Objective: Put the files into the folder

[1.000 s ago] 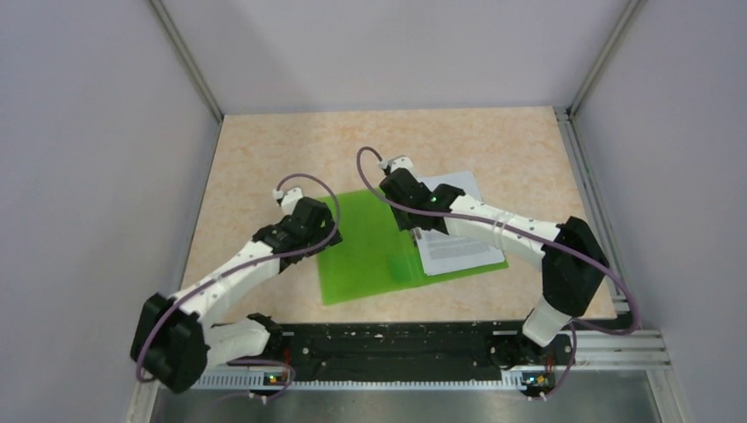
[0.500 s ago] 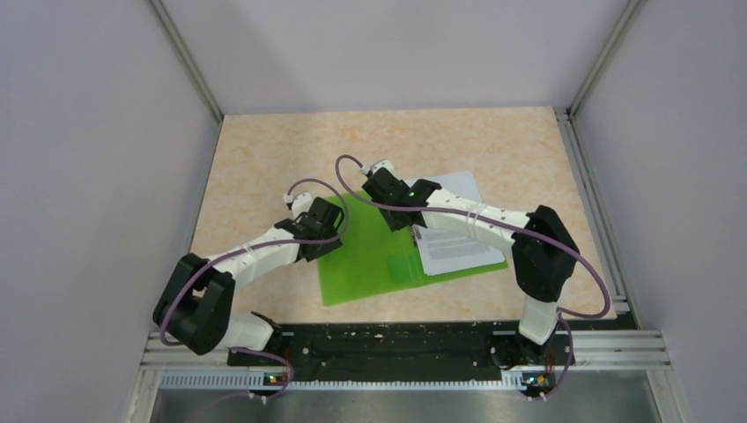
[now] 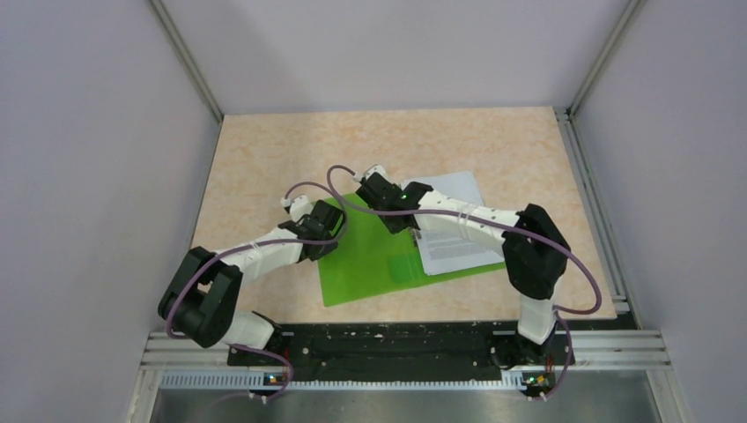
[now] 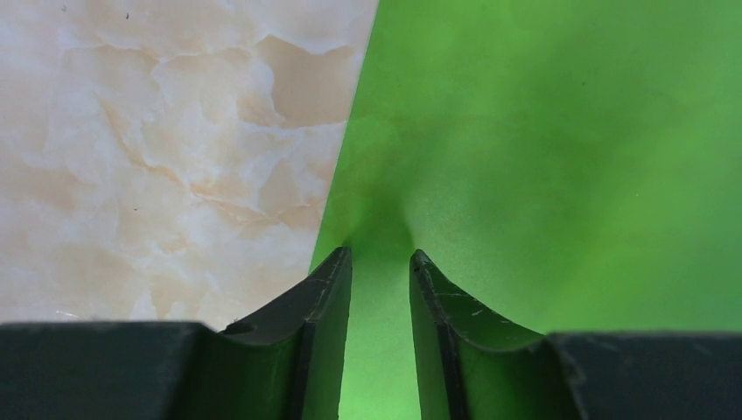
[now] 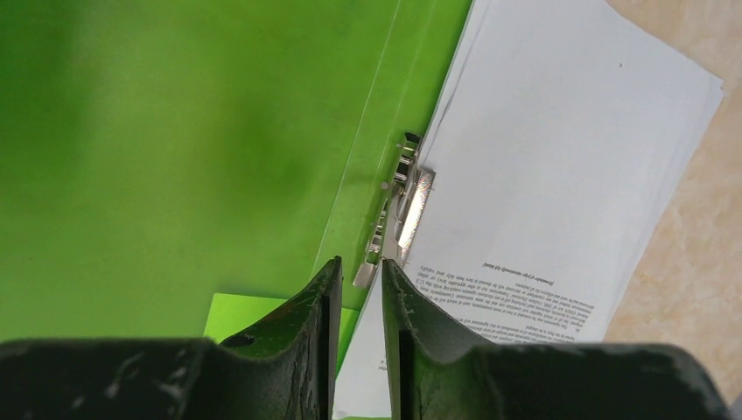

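Apparently the papers (image 3: 462, 251) already lie on the right half of the open folder (image 3: 361, 256), so the left claw (image 4: 381, 254), slightly parted and empty like the right claw (image 5: 360, 262), must pinch the thin cover edge.

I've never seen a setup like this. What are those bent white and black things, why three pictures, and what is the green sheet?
Those are two robot arms, the left arm and the right arm, bolted at the near edge of the table. The wide picture comes from a fixed camera above and behind them. The two close-ups come from a camera on each wrist, so the dark prongs at the bottom are that arm's own fingers. On the table lies an open green folder with printed paper sheets on its right half, beside a metal clip. The left gripper is at the folder's left edge, the right gripper by the clip. Both pairs of fingers stand slightly apart; whether either pinches anything, I cannot tell.
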Robot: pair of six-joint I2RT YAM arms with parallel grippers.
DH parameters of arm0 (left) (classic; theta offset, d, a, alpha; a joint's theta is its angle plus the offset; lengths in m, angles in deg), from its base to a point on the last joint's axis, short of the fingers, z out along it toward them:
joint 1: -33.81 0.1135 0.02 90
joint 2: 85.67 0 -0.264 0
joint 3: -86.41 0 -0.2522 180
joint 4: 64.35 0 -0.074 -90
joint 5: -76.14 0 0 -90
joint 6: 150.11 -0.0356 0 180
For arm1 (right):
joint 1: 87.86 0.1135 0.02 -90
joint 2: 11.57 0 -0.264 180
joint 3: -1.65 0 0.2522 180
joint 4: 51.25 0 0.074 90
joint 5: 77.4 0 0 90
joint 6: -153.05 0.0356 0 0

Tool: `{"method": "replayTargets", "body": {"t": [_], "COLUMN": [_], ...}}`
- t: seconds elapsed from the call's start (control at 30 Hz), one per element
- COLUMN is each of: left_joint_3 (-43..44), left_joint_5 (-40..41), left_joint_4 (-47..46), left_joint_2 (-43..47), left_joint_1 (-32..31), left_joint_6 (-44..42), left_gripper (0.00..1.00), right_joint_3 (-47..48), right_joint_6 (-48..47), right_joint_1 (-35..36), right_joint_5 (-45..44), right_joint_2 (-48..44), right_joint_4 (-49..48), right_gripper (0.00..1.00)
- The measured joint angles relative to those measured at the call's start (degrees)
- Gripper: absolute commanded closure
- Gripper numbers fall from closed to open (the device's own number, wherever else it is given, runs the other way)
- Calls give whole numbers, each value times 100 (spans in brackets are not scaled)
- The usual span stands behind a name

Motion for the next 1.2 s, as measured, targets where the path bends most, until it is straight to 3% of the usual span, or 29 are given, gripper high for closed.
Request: {"method": "replayTargets", "body": {"t": [0.73, 0.93, 1.2], "left_joint_3": [-9, 4, 66], "left_joint_5": [72, 103, 107], "left_joint_4": [-197, -282, -361], "left_joint_2": [-120, -181, -282], "left_joint_1": [0, 0, 0], "left_joint_6": [313, 431, 577], "left_gripper": [88, 100, 100], "right_joint_3": [168, 168, 166], "right_joint_6": [-260, -295, -297], "right_joint_1": [142, 153, 153], "right_joint_5": [-686, -730, -750], "right_joint_2": [321, 321, 321], "right_joint_4": [181, 184, 179], "right_gripper": [87, 88, 89]}}
